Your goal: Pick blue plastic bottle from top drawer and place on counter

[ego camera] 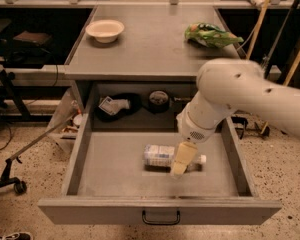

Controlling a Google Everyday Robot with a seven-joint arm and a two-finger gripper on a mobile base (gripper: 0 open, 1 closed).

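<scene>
The blue plastic bottle (160, 155) lies on its side in the middle of the open top drawer (110, 171), white cap pointing right. My white arm reaches in from the right, and the gripper (182, 160) hangs over the bottle's cap end, covering part of it. The counter (150, 39) is the grey top above the drawer. The drawer's dark loop handle (161, 218) is at the front panel.
A white bowl (105, 30) sits at the counter's back left and a green-and-yellow snack bag (210, 35) at its back right. Dark items (115, 105) lie in the cavity behind the drawer. A wheeled stand (12, 171) is on the floor at left; poles lean at right.
</scene>
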